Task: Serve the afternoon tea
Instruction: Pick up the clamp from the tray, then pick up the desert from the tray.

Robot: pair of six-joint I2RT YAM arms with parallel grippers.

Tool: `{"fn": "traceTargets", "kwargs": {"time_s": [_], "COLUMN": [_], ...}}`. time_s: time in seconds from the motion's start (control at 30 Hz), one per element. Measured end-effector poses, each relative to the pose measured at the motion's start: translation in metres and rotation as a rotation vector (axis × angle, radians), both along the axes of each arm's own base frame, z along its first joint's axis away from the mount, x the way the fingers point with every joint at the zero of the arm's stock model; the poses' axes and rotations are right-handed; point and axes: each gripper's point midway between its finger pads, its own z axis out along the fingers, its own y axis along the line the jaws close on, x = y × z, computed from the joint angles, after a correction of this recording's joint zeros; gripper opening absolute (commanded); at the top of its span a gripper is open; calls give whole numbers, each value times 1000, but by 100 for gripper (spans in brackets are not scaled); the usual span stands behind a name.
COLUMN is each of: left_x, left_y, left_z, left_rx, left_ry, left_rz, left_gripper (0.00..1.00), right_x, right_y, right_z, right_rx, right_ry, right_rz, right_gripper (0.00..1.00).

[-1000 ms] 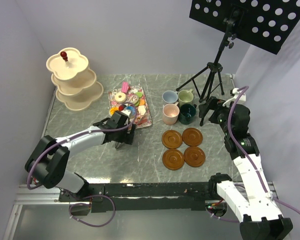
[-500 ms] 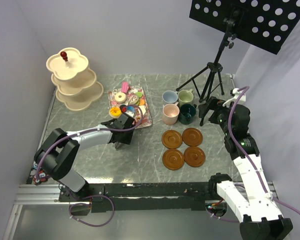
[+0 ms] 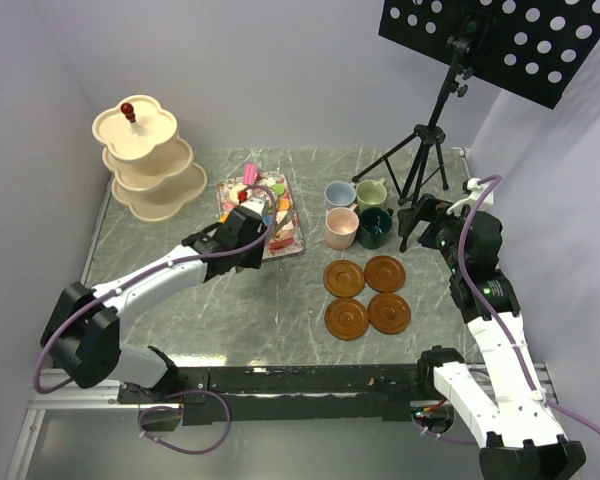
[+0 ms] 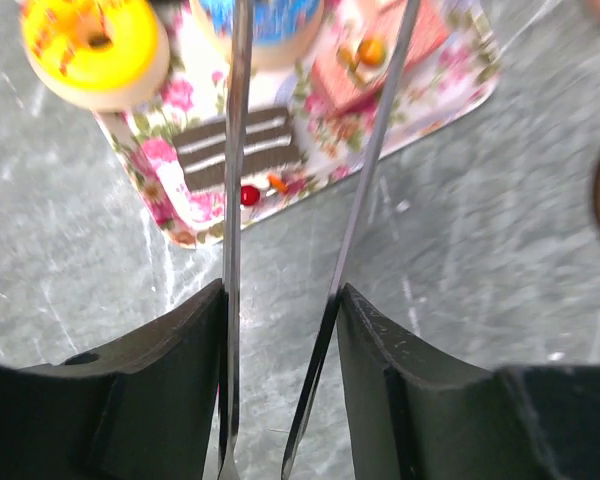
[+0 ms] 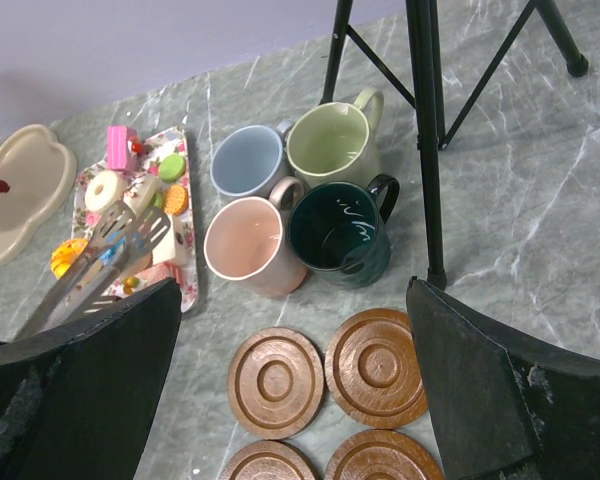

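The afternoon tea is in three groups on the grey marbled tabletop [image 3: 270, 320]. Small toy cakes fill a floral rectangular tray [image 3: 298, 242] at the middle. Among them are a yellow iced doughnut [image 4: 95, 50], a chocolate-striped slab [image 4: 242, 150] and a pink square cake [image 4: 385, 50]. To the right of the tray, four mugs stand bunched and touching: the light blue mug [image 3: 338, 193] and light green mug [image 3: 370, 192] behind, the pink mug [image 3: 340, 228] and dark green mug [image 3: 375, 227] in front. All four are empty. Nearer the arms, four round brown saucers [image 3: 346, 318] lie bare in a close square. The cream three-tier stand [image 3: 145, 165] sits at the far left corner with its tiers bare.

Open tabletop stretches between the stand and the tray, and along the near edge. A black tripod [image 3: 420, 150] crowds the mugs at the far right.

The left end effector [image 4: 280, 290] pinches the metal tongs [image 4: 232, 220], whose arms reach over the tray's near corner. The right end effector [image 5: 292, 290] is spread wide with nothing between its fingers, above the mugs and saucers.
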Motion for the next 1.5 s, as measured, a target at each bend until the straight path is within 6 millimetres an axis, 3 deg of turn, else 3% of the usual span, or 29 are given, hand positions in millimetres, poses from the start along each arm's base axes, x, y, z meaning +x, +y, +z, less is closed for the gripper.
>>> {"fn": "traceTargets", "kwargs": {"time_s": [0.4, 0.63, 0.77, 1.03, 1.2, 1.5], "left_x": [-6, -14, -19, -25, -22, -12], "left_y": [-4, -3, 12, 63, 83, 84], "left_z": [58, 74, 78, 103, 104, 78], "left_rx": [-76, -105, -104, -105, -92, 8], "left_ry": [-10, 37, 66, 46, 45, 115], "left_rz": [20, 48, 96, 221, 264, 227], "left_gripper": [50, 45, 44, 43, 43, 43], "right_x": [-1, -3, -5, -5, -1, 2], "right_y": [0, 0, 0, 0, 3, 6], "right_z": [-1, 3, 4, 2, -6, -10], "right_rx": [1, 0, 1, 0, 1, 1], "right_ry": [1, -13, -18, -8, 19, 36], "right_rz": [0, 1, 1, 3, 15, 32], "right_gripper": [100, 100, 100, 100, 100, 100]}}
